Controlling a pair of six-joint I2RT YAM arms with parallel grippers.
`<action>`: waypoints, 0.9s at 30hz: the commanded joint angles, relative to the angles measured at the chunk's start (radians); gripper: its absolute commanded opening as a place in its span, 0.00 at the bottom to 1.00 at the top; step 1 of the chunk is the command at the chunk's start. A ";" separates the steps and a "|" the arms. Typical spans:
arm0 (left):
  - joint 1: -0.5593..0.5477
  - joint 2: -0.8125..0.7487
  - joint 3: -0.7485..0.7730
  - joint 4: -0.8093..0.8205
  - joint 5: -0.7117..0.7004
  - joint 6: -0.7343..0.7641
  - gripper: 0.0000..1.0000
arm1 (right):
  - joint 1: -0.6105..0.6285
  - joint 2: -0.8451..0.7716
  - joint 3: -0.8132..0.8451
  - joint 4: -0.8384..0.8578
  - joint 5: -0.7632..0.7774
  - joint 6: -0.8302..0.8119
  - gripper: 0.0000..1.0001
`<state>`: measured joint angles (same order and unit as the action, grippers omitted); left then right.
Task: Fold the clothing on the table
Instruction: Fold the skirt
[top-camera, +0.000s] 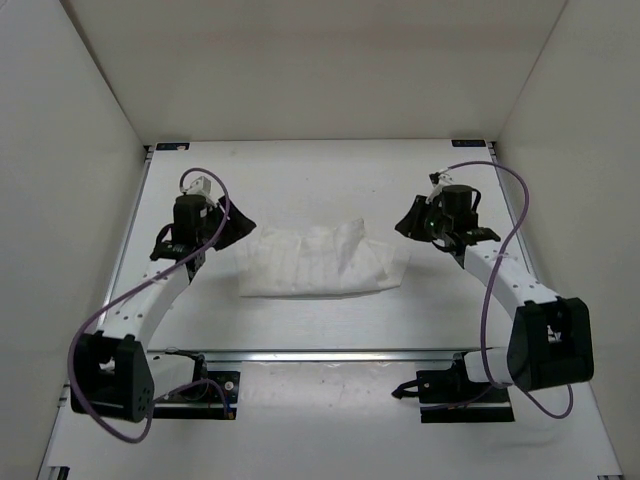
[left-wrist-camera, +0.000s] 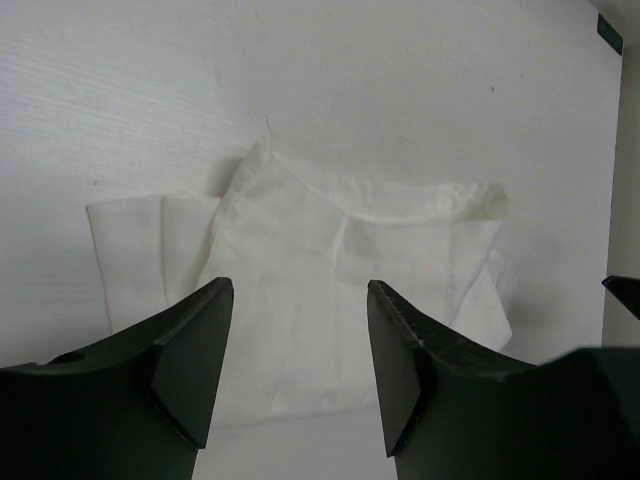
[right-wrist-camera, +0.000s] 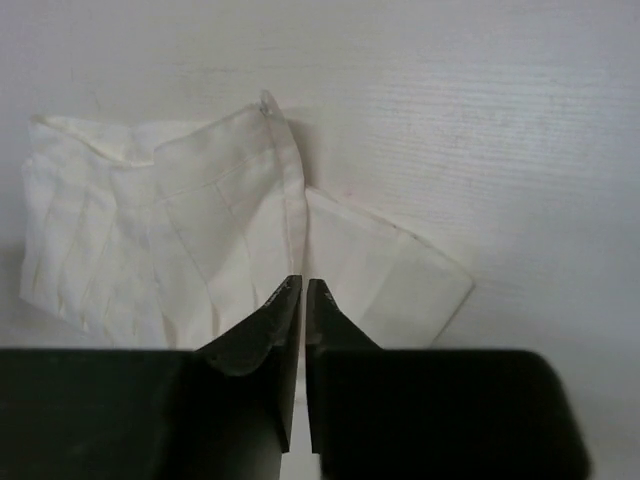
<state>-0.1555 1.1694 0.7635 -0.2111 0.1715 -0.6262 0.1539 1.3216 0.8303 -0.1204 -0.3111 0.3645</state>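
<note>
White clothing (top-camera: 320, 262) lies mid-tabletop (top-camera: 320, 180) between the two arms, gathered into a rumpled, uneven rectangle of overlapping layers. The left fingers (left-wrist-camera: 190, 350) stand apart and empty beside its left edge. The right fingers (right-wrist-camera: 260, 335) are nearly together, gripping nothing. Folding looks partly done, with tidier folds probably left to make.

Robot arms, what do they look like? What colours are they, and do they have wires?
Both the left arm and the right arm have white links with chunky black joint blocks. A thin purple cable loops along each. The left gripper and the right gripper are black, each with two wedge-shaped fingers.
</note>
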 joint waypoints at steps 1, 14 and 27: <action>-0.029 -0.056 -0.122 0.007 -0.021 -0.009 0.66 | -0.028 -0.030 -0.077 0.039 0.004 -0.019 0.01; -0.108 0.058 -0.266 0.098 -0.049 -0.020 0.64 | 0.050 0.076 -0.079 0.004 -0.068 -0.044 0.18; -0.148 0.173 -0.280 0.160 -0.066 -0.021 0.50 | 0.110 0.182 -0.063 -0.019 -0.071 -0.075 0.21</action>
<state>-0.2932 1.3216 0.4900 -0.0639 0.1318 -0.6483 0.2447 1.4803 0.7509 -0.1429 -0.3759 0.3172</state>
